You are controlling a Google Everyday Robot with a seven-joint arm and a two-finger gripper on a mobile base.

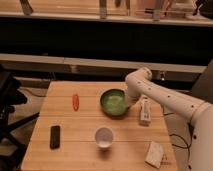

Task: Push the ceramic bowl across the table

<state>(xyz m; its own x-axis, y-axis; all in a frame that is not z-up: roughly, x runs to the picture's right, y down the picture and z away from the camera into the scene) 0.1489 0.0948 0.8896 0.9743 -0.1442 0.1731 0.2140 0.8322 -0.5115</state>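
The ceramic bowl (113,103) is wide, shallow and green, and sits on the light-wood table (85,125) right of centre toward the far side. My white arm comes in from the right and bends down at the bowl's right rim. The gripper (129,103) is at that rim, touching or nearly touching it; the arm hides most of it.
A small red-orange object (75,101) lies left of the bowl. A white cup (104,137) stands in front of it. A black flat object (55,136) lies at the front left. A white box (145,110) and a pale packet (155,153) lie on the right side.
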